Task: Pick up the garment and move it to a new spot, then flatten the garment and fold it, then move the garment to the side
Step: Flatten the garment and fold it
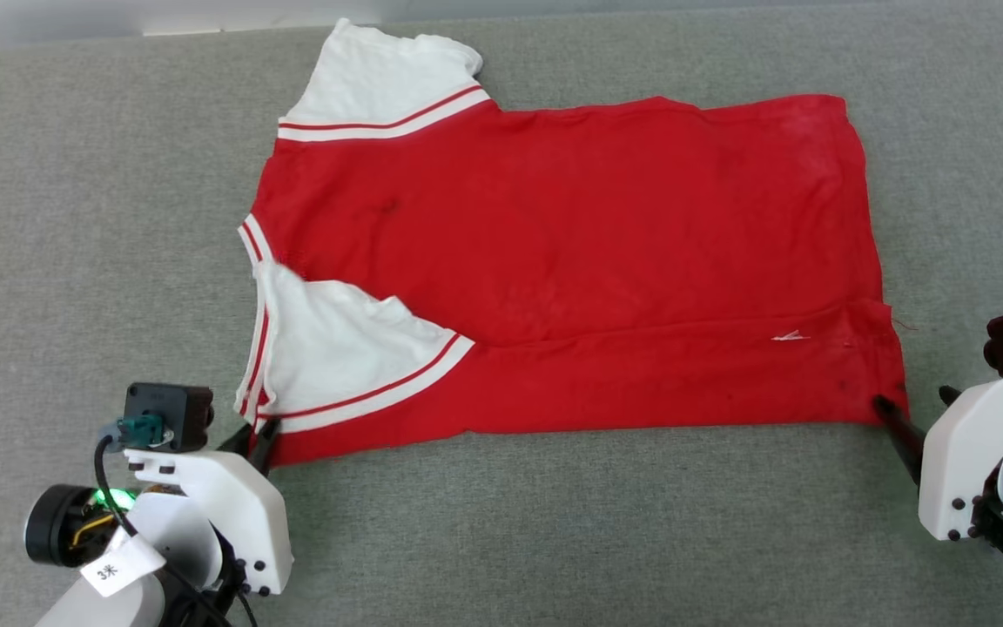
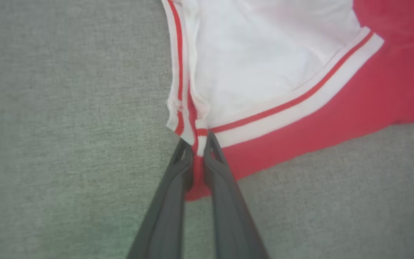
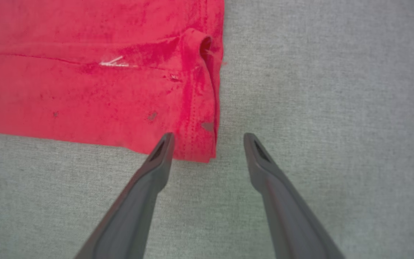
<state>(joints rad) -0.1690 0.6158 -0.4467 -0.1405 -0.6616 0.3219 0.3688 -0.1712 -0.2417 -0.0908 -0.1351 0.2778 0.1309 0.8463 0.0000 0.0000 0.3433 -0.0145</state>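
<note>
So the red jersey T-shirt is spread out sideways across the middle of the grey felt-like surface, collar end toward the robot's left and hem toward its right. It's mostly flat, with a few soft wrinkles. The long edge nearest the robot looks folded over onto the body as a band, and the near white sleeve with its red stripe lies folded in on top of the red. The far sleeve sticks out at the top, a bit crumpled at the end. There's a tiny white logo close to the hem, right on the crease of that band.

The left end effector is down at the near collar-side corner, pinched tight on the fabric. In the left wrist view a sliver of red and striped trim is squeezed between the two dark fingers.

The right end effector sits at the near hem corner with its jaws spread wide, not gripping anything. One fingertip is at the fabric's edge just inside the corner, and the other is off on the bare grey surface beside it.
</note>
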